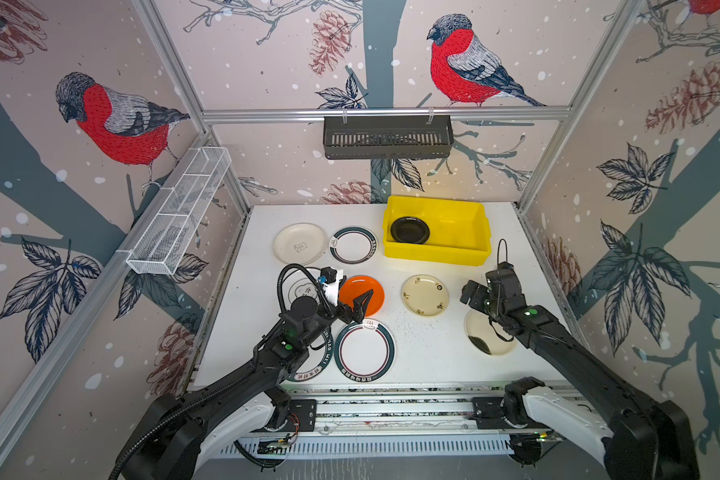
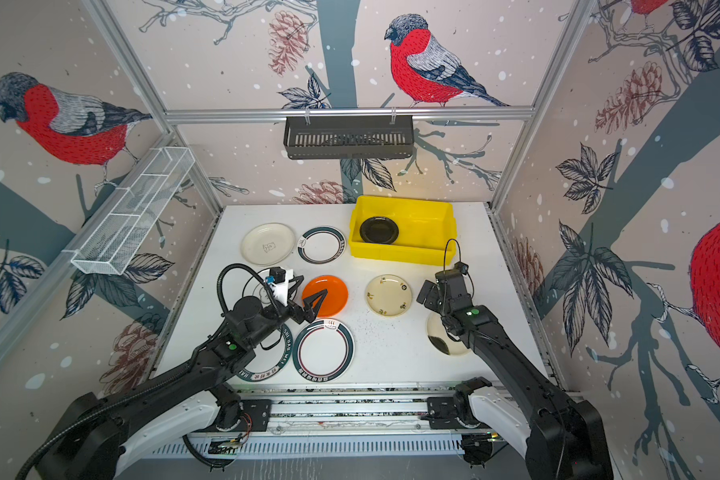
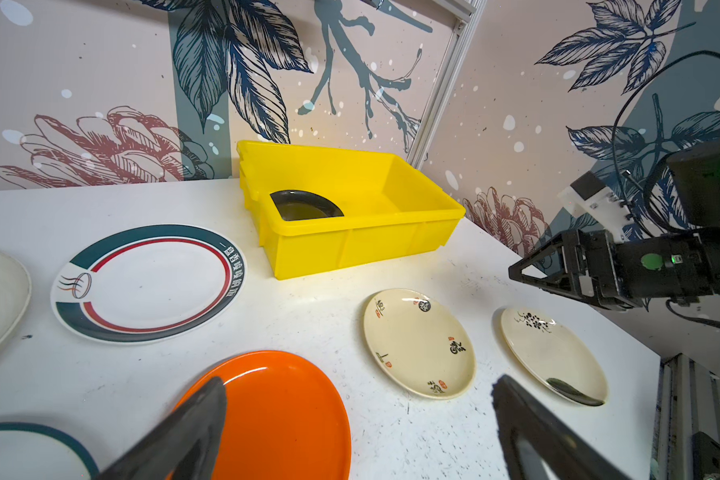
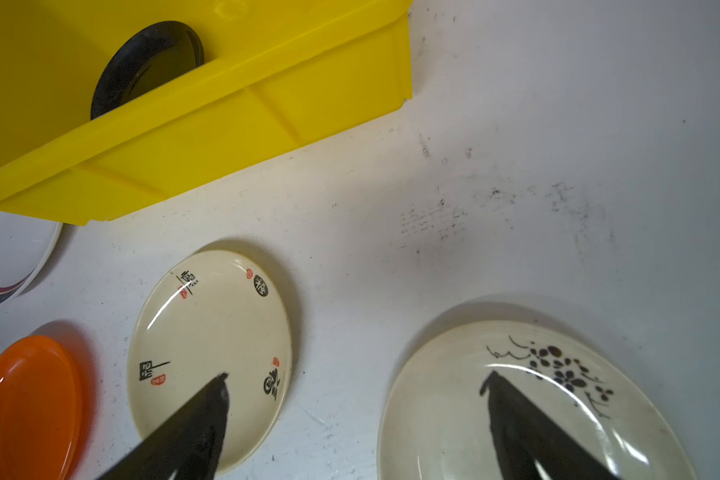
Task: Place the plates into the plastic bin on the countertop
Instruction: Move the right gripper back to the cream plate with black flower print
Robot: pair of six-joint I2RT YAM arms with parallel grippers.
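Worktop (image 1: 433, 357), white and speckled, carries the yellow plastic bin (image 1: 435, 252) at its far right; one black plate (image 1: 410, 230) lies inside the bin's left end. Other plates (image 1: 364, 351) lie flat outside it. Left tool (image 3: 360, 381), released and empty, hovers over the orange plate (image 1: 355, 286); right tool (image 4: 359, 375), likewise released and empty, hangs beside the flowered cream plate (image 4: 558, 374) at right.

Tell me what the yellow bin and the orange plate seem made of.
The yellow bin looks like moulded plastic: one even bright colour, ribbed walls, a lipped rim. The orange plate is smooth and glossy, with a sharp highlight near its rim; plastic such as melamine or glazed ceramic, I cannot tell which.
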